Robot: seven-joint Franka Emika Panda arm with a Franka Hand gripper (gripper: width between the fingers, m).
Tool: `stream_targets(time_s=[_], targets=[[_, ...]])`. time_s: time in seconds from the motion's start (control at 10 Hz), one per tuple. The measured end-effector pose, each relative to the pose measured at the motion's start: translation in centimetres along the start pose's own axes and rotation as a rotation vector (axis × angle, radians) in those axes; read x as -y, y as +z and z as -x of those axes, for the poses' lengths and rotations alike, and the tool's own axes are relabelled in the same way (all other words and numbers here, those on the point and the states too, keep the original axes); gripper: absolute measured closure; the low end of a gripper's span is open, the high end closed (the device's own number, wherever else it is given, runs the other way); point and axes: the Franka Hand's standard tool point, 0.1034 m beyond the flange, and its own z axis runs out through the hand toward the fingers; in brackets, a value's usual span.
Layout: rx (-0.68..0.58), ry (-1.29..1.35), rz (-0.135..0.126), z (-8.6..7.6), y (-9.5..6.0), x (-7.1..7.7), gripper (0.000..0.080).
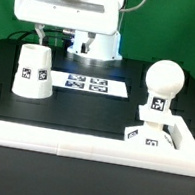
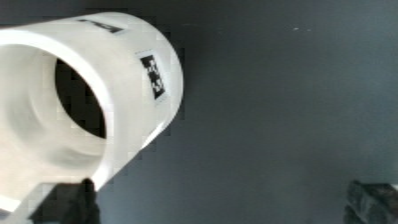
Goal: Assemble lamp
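Gripper: the gripper (image 1: 67, 32) hangs at the rear of the scene, above and just behind the shade; its fingertips are hard to make out in the exterior view. In the wrist view both dark fingers show at the frame's edges, far apart, so the jaws are wide open and hold nothing.

Shade: the truncated-cone shade (image 1: 32, 72) stands on the worktop at the exterior view's left, wide end down, tags facing outward. In the wrist view the shade (image 2: 111, 110) fills much of the frame, its open mouth toward the camera, which suggests the arm is lined up with it, probably to pick it up.

Marker board: the marker board (image 1: 86, 83) lies flat between the shade and the other parts, behind them.

Bulb and base: the ball-like bulb (image 1: 164, 83) sits upright on the square base (image 1: 146, 135) at the exterior view's right; whether it is fully seated cannot be told.

Frame: a white raised frame (image 1: 79, 141) runs along the front; the base rests against its corner, likely to brace it.

Worktop: the black worktop (image 1: 94, 110) carries all parts.

Stage: judged from this layout, the shade remains to be fitted over the bulb.
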Motion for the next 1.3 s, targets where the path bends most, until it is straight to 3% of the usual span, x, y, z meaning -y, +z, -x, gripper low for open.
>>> stream_targets(time_s=[0.2, 0.5, 1.2, 1.3], targets=[[0.002, -0.028, -0.005, 1.5, 1.0, -1.2, 0.0101], [0.015, -0.036, -0.006, 2.3, 1.6, -1.6, 0.0101], [0.010, -0.086, 0.014, 2.2, 3.0, -2.1, 0.0101], [0.011, -0.086, 0.014, 2.2, 3.1, -2.1, 0.0223]])
